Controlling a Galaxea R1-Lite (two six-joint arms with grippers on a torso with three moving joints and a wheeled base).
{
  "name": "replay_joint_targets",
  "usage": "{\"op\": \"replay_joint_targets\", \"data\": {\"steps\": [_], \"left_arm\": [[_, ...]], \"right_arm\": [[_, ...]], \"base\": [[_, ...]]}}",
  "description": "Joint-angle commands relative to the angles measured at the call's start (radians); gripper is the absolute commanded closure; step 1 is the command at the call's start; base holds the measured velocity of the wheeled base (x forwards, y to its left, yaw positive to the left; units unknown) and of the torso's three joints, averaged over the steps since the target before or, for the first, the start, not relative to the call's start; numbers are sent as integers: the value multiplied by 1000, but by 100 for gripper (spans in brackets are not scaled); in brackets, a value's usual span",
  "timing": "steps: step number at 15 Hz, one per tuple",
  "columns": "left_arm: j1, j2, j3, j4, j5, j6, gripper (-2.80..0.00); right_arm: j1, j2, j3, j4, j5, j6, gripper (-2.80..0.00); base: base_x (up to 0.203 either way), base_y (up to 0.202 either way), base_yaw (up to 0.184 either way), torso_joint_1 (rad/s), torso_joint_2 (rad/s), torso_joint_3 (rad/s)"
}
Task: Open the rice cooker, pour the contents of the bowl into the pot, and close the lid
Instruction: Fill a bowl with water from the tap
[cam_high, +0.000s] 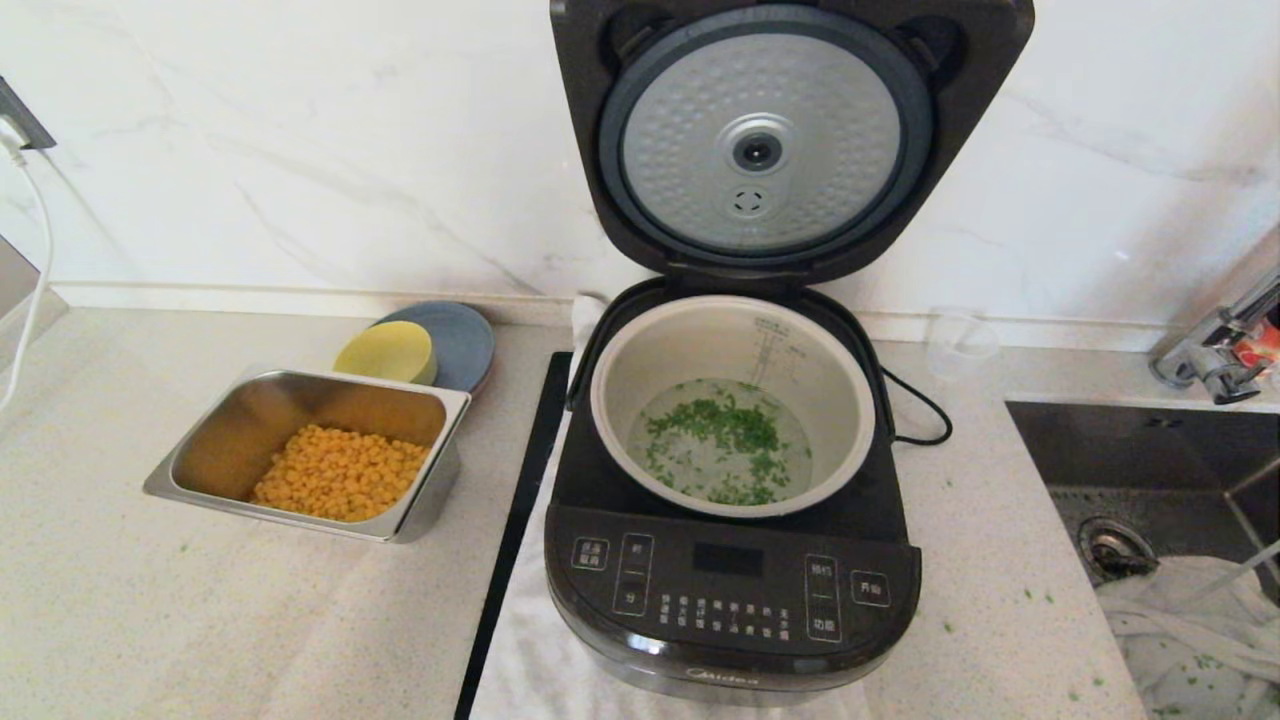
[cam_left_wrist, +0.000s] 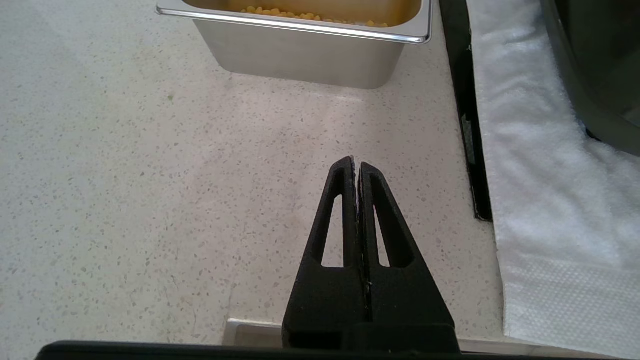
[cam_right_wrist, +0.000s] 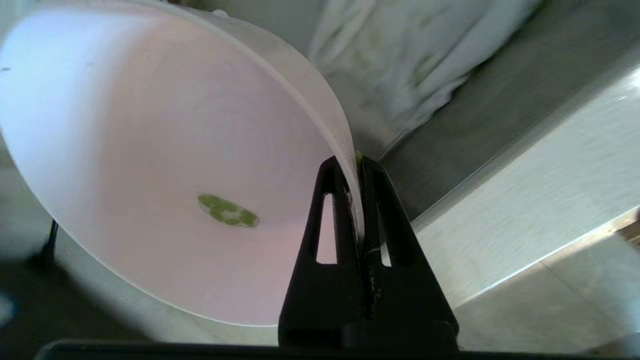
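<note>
Inside the smooth grey pot lie green bits — right claw pinches the pale bowl's thin rim.

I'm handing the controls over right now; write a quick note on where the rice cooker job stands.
Right gripper: shut on the bowl rim; bowl nearly empty, a few green bits left inside.
Left gripper: shut, empty, over the counter near the steel tray.
Rice cooker: lid up; the contents lie in the pot.
Done: opening, pouring.
Left: set the bowl down, close the lid.
</note>
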Motion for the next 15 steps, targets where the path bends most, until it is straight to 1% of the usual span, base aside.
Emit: {"op": "replay_joint_targets", "data": {"steps": [1, 6, 10, 13, 15], "left_arm": [[0, 1, 0, 0, -1, 0, 0], [0, 1, 0, 0, -1, 0, 0], [0, 2, 0, 0, -1, 0, 0], [0, 1, 0, 0, -1, 0, 0], [0, 0, 0, 0, -1, 0, 0]], "right_arm": [[-73, 116, -26, -30, 5, -1, 0], [-141, 235, -134, -54, 26, 9, 0], [-138, 268, -169, -53, 50, 25, 0], [-118, 308, -234, -53, 50, 102, 0], [-99, 329, -252, -54, 50, 118, 0]], "base": [[0, 0, 0, 0, 0, 0], [0, 0, 0, 0, 0, 0], [0, 0, 0, 0, 0, 0], [0, 0, 0, 0, 0, 0], [0, 0, 0, 0, 0, 0]]}}
